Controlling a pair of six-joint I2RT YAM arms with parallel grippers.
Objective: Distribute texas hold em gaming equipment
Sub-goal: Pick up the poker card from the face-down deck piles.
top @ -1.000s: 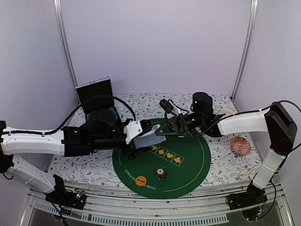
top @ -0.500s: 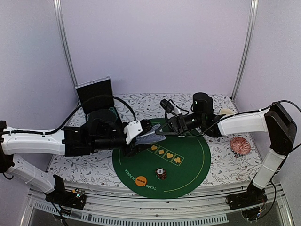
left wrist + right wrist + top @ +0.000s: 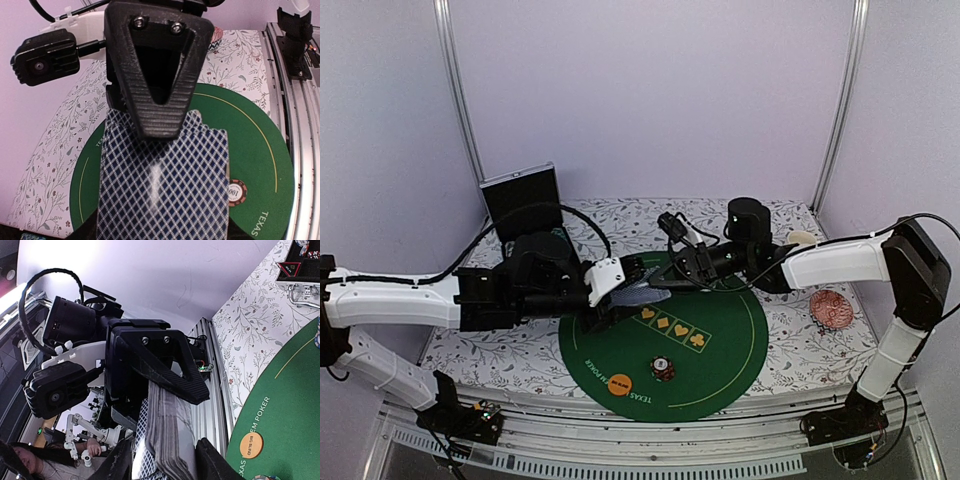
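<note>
At the far left of a floral-patterned table [image 3: 775, 370], an open black case [image 3: 523, 200] stands against the back wall. In the right wrist view a red-edged triangle marker [image 3: 291, 268] lies inside it.

The left arm reaches in from the left edge, low over the table. The left gripper [image 3: 625, 290] is clamped on a deck [image 3: 645, 293] of cards with blue-and-white diamond backs. It holds the deck in the air above the back left part of a round green mat [image 3: 740, 340]. In the left wrist view the ribbed finger [image 3: 155, 75] over the deck is the right gripper's; the left gripper's own fingers show at the bottom, on either side of the deck.

Near the front edge of the mat an orange disc [image 3: 618, 382] lies beside printed lettering. Just right of it sits a short stack of chips [image 3: 663, 369], well apart from both grippers.

Right of the deck, the right gripper [image 3: 678, 268] meets it from the opposite side. Its jaws stand partly open. Its own camera shows the two dark fingers [image 3: 120, 462] flanking the free end of the deck, seen edge-on. Whether they touch the cards cannot be told, and it grips nothing.

The right arm stretches away to the right edge. Past the mat, a pink round object [image 3: 833, 308] lies on the table, too small to identify.
</note>
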